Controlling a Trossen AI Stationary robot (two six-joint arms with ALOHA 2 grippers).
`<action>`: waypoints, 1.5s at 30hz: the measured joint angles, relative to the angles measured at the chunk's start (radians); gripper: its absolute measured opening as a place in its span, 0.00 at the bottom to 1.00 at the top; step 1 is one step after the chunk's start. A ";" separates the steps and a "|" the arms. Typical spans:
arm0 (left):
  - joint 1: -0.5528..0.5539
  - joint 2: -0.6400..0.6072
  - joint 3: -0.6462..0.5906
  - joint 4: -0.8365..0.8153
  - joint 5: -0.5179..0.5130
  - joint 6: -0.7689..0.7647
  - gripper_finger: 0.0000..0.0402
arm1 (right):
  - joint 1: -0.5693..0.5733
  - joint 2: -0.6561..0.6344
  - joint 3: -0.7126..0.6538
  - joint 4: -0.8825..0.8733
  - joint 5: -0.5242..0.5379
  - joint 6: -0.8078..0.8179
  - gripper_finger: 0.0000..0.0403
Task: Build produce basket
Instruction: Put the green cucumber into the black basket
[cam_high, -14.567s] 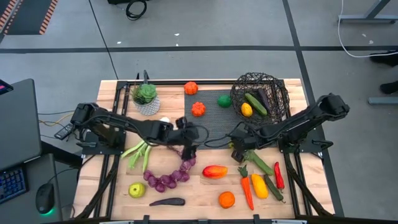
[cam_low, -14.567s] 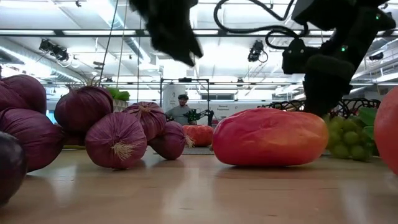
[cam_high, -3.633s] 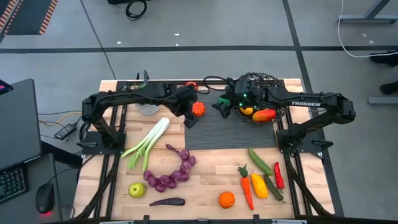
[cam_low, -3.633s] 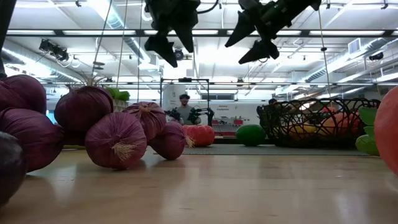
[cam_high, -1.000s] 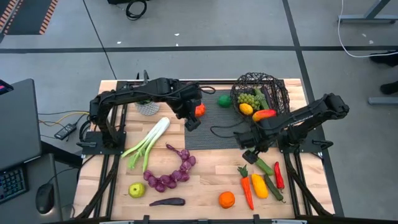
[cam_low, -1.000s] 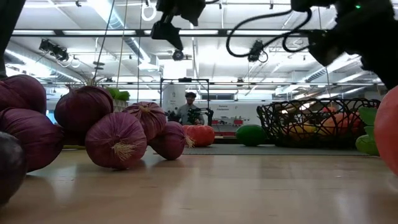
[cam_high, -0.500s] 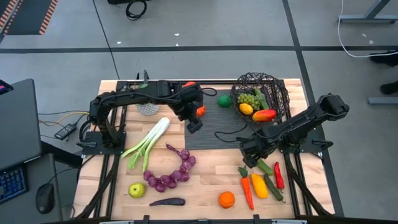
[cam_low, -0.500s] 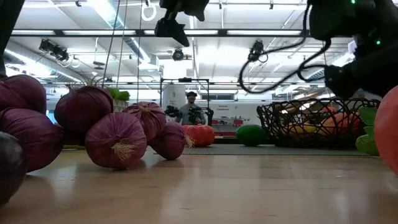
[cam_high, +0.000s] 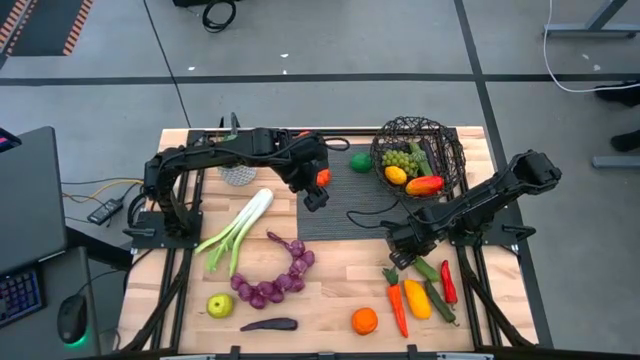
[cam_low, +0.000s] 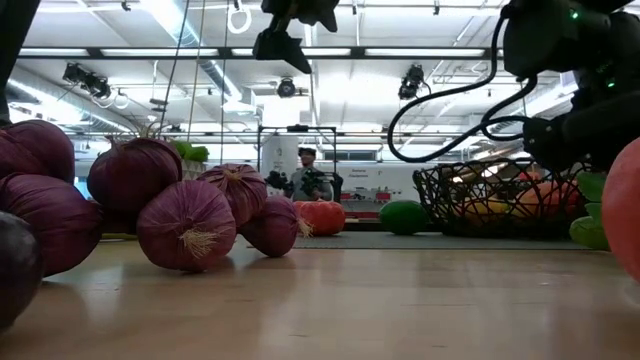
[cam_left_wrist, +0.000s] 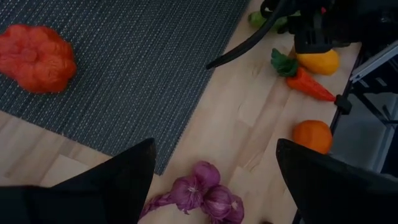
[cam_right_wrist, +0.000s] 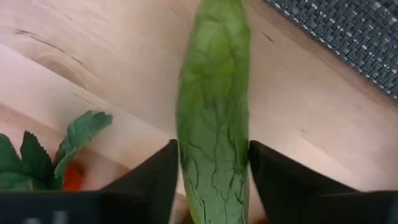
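The dark wire basket (cam_high: 418, 152) stands at the table's far right and holds green grapes, a lemon, a red-orange fruit and dark green pieces. My right gripper (cam_high: 402, 252) is low over the far end of a green cucumber (cam_right_wrist: 213, 118) that lies flat on the wood, one finger close on each side of it. My left gripper (cam_high: 313, 196) hovers open above the grey mat's left edge, beside an orange ribbed fruit (cam_left_wrist: 37, 57), touching nothing. A purple onion string (cam_high: 275, 285), leek (cam_high: 235, 230), apple (cam_high: 220, 305) and aubergine (cam_high: 268, 324) lie near left. My right gripper comes from above with its fingers (cam_right_wrist: 149, 186) across the cucumber near its far end (cam_right_wrist: 214, 162). The fingers stand right against both sides. I cannot tell whether they touch it. The cucumber lies on the table.
A carrot (cam_high: 397, 300), yellow pepper (cam_high: 417, 298), red chilli (cam_high: 448, 282) and orange (cam_high: 364, 320) lie close to the cucumber. A green fruit (cam_high: 360, 162) sits on the mat (cam_high: 350, 205). A potted plant (cam_high: 237, 174) stands far left under the left arm.
My right gripper has moved toward the table's near edge and come down over the cucumber's far end, its fingers now on either side of it. The cucumber has stayed where it was.
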 joint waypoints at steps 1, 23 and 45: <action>0.000 0.000 0.000 0.000 0.000 0.000 0.84 | 0.000 0.000 0.000 0.000 0.003 -0.009 0.42; -0.003 0.000 0.000 -0.011 0.022 -0.032 0.84 | -0.068 -0.152 0.371 -0.314 0.244 -0.097 0.22; 0.010 0.000 0.000 -0.346 -0.031 0.088 0.84 | -0.800 -0.159 0.543 -0.485 0.417 -0.741 0.28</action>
